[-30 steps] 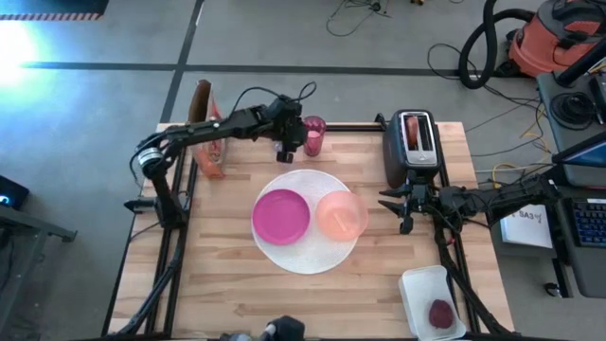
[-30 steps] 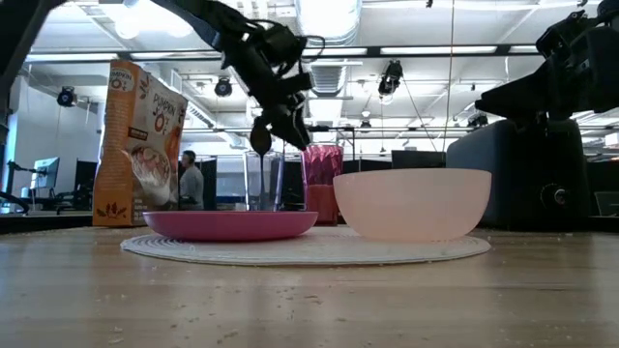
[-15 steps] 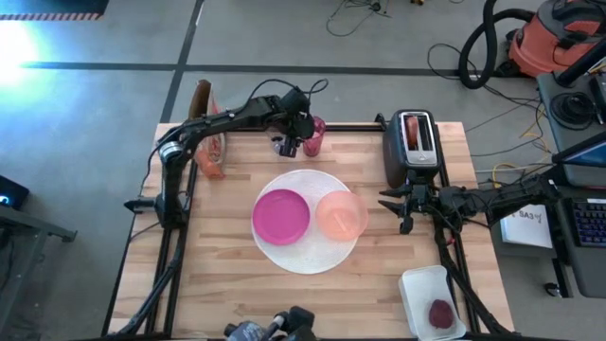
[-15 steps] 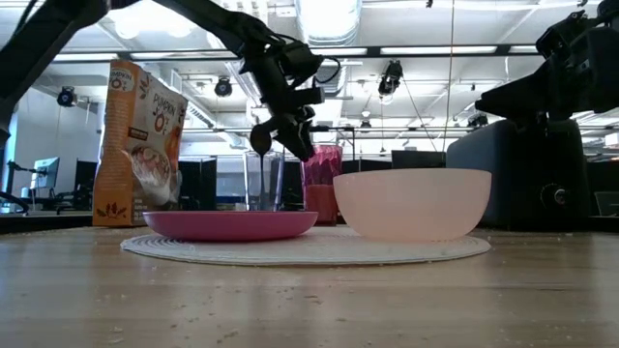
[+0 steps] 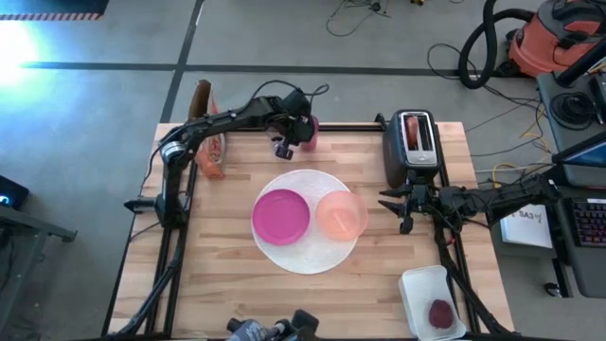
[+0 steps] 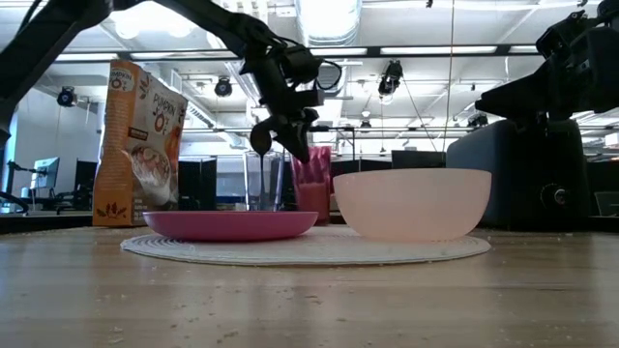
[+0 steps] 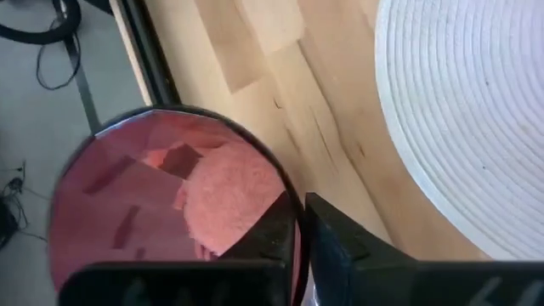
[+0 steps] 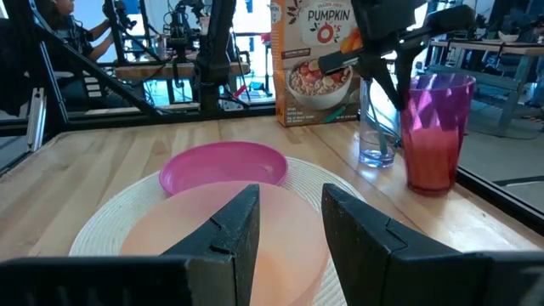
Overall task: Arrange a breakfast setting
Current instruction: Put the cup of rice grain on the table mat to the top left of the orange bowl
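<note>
We see a pink tumbler point(image 8: 436, 129) standing upright at the far edge of the wooden surface point(image 5: 227, 275), its opening facing straight up. The left hand point(image 5: 287, 142) reaches over it; in the left wrist view one dark finger point(image 7: 340, 246) lies outside the tumbler's rim and the other inside it, so the hand grips the wall of the cup. Just beside the tumbler stands a clear glass point(image 8: 376, 127), and a cereal box point(image 6: 143, 145) stands farther along the same edge, well apart.

Near the middle of the surface lies a big white round mat point(image 5: 303, 256). On it rest a magenta plate point(image 5: 280, 216) and a translucent pink bowl point(image 5: 341, 215), side by side and touching or nearly so. In the low view the bowl and plate stand in front of the tumbler and hide its base.

A black toaster point(image 5: 415, 147) sits at the far right of the surface with a slice of bread point(image 5: 415, 127) in its slot; only the top edge of the slice shows. The right hand point(image 5: 405, 207) hovers just beside the bowl, near the toaster, fingers parted and empty.

At the near right corner a white tray point(image 5: 417, 284) holds a small dark-red fruit point(image 5: 441, 314). A dark spoon stands in the clear glass.
</note>
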Robot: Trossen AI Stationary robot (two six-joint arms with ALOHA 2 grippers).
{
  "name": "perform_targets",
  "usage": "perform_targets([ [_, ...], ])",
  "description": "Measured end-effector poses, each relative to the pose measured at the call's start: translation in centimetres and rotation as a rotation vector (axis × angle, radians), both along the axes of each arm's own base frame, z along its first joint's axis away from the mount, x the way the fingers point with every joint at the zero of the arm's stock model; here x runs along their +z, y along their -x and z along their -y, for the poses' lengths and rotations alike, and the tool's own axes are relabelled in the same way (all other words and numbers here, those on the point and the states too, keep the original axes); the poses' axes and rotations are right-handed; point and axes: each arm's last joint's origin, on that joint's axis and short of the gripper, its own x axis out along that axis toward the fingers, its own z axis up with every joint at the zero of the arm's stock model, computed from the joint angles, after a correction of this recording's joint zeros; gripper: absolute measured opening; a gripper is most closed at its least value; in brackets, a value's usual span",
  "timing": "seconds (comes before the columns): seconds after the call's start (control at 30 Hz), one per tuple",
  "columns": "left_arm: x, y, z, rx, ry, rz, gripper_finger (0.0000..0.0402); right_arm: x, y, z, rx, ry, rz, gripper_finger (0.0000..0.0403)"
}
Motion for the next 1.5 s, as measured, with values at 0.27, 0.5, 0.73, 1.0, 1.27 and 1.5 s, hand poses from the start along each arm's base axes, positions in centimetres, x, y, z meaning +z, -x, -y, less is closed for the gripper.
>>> perform_targets([
  [0.27,-0.1,-0.1,0.4,-0.066,0.016,-0.005,0.0002,0.0,0.0,0.0,0.000,0.000,0.000,0.0118],
  [0.5,1.9,0.0,2.3,-0.119,0.086,-0.088,0.0001,0.0,0.0,0.0,0.000,0.000,0.000,0.0118],
  [0.73,4.4,0.5,4.2,-0.184,0.225,-0.120,0.0000,0.0,0.0,0.0,0.000,0.000,0.000,0.0118],
  [1.0,4.7,-0.3,6.5,-0.225,0.266,-0.117,0.0000,0.0,0.0,0.0,0.000,0.000,0.000,0.0118],
  [1.27,3.7,-0.7,8.2,-0.240,0.292,-0.168,0.0000,0.0,0.0,0.0,0.000,0.000,0.000,0.0118],
  [1.5,3.0,-1.6,9.5,-0.280,0.256,-0.148,0.0000,0.0,0.0,0.0,0.000,0.000,0.000,0.0118],
])
